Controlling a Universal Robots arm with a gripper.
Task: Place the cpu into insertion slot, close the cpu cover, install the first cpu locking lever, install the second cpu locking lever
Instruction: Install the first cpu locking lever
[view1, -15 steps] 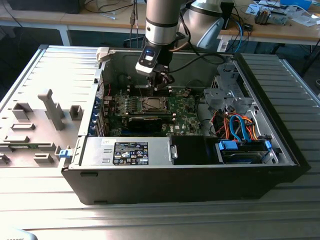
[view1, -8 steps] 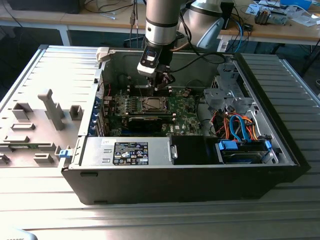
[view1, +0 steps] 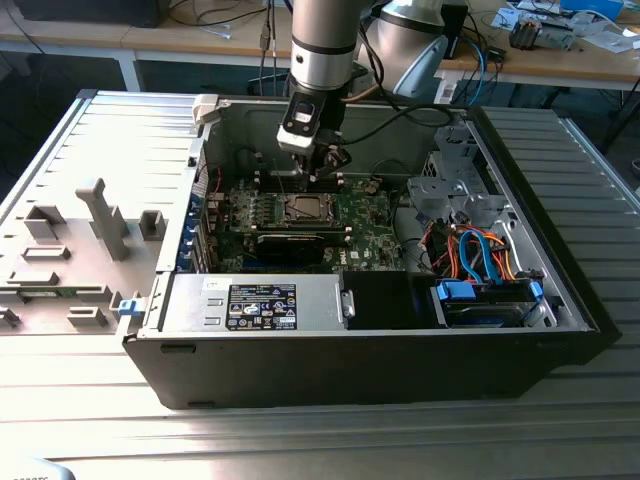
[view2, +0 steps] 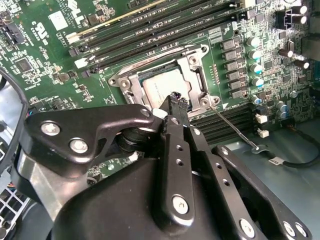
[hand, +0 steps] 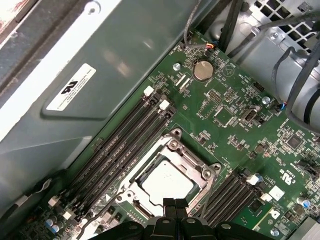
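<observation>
Exterior view first, from its left across to its right: grey moulded fixtures (view1: 90, 235) stand on the ribbed metal table (view1: 300, 435); beside them sits the open computer case (view1: 370, 340) with the green motherboard (view1: 365, 215) on its floor; my arm (view1: 325, 40) comes down from above into the case, and my gripper (view1: 318, 168) hangs just above the far edge of the insertion slot (view1: 303, 209); further toward that view's right lie orange and blue cables (view1: 480, 255) and a blue-clipped drive bay (view1: 490, 300).

In both wrist views the cpu (view2: 162, 86) (hand: 167, 180) lies flat inside the insertion slot (view2: 116, 80) (hand: 176, 135), its pale metal top showing through the window of the cpu cover (view2: 192, 65) (hand: 207, 172), which lies down flat over it; long black memory slots (hand: 125, 135) run alongside the socket.

My gripper (view2: 175, 97) (hand: 174, 202) holds nothing; its black fingers (view2: 179, 106) are pressed together, tip hovering just over the chip; a thin metal lever (view2: 232, 127) juts out from the socket's corner over the board; whether it is latched I cannot tell.
</observation>
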